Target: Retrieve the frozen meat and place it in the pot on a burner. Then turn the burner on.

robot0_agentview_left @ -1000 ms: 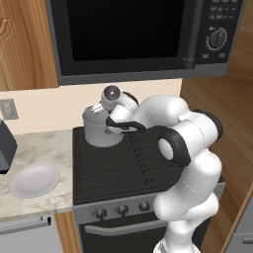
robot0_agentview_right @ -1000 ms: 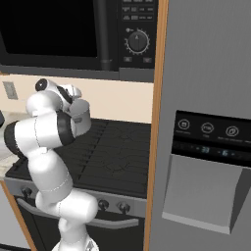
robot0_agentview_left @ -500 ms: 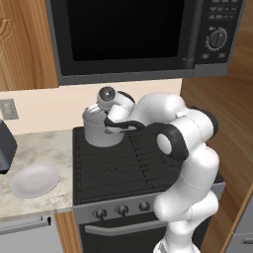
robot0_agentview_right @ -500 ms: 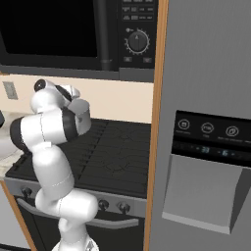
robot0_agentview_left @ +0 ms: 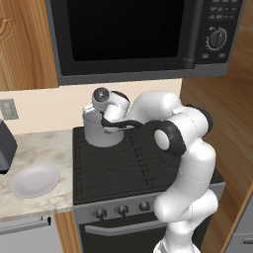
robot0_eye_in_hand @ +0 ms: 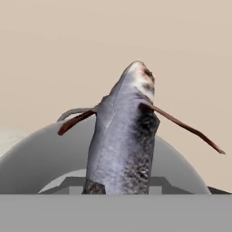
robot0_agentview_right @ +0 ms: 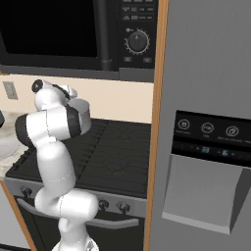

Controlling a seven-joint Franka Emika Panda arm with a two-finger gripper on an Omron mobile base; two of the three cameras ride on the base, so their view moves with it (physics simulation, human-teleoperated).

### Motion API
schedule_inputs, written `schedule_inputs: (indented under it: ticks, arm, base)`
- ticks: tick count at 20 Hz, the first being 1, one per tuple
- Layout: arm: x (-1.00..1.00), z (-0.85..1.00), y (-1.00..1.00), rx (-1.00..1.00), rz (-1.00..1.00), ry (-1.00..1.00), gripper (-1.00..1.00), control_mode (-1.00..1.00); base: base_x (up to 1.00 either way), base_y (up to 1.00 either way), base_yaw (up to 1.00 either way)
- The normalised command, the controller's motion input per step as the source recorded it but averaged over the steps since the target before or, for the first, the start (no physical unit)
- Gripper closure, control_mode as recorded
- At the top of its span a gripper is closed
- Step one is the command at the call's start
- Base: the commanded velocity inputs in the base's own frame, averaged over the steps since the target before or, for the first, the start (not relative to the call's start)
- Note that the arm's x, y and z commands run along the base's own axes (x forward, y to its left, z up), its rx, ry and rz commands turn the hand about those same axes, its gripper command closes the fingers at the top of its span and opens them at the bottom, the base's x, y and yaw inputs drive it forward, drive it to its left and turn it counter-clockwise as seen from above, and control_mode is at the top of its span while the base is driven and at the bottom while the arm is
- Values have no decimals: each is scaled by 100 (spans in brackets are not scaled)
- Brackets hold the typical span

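While the arm is reaching over the back left of the cooktop (robot0_agentview_left: 128,163), the scene is reading, from left to right in the left base view, as a round white plate (robot0_agentview_left: 34,180) lying on the speckled counter (robot0_agentview_left: 44,148), then the pot (robot0_agentview_left: 101,129) sitting on the rear left burner (robot0_agentview_left: 106,148), then the white arm bending back toward the fridge side. The wrist has been creeping leftward over the last second, so the hand is now hanging farther left over the pot. In the hand view the frozen meat (robot0_eye_in_hand: 124,136), a grey fish-like piece with thin reddish spines sticking out to both sides, is rising from the bottom edge, with the pot's grey curved rim (robot0_eye_in_hand: 41,154) behind and below it and the beige wall beyond. The claw is pinched tight on the meat, its fingertips hidden under the piece. That shift is suggesting the carry is nearly over: the meat is hanging above the pot, not yet inside, so lowering and letting go is looking like the next step, with the burner knob still waiting.
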Motion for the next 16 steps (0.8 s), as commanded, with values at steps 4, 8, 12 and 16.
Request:
schedule_inputs:
  ticks: [4, 8, 12, 16]
  arm:
    - [18, -3, 5, 0, 0, 0, 100, -100]
    - [18, -3, 0, 0, 0, 0, 100, -100]
    - [20, -6, 0, 0, 0, 0, 100, -100]
    - [15, -9, 0, 0, 0, 0, 100, -100]
  base:
    - [0, 0, 0]
    - [0, 0, 0]
    - [0, 0, 0]
    - [0, 0, 0]
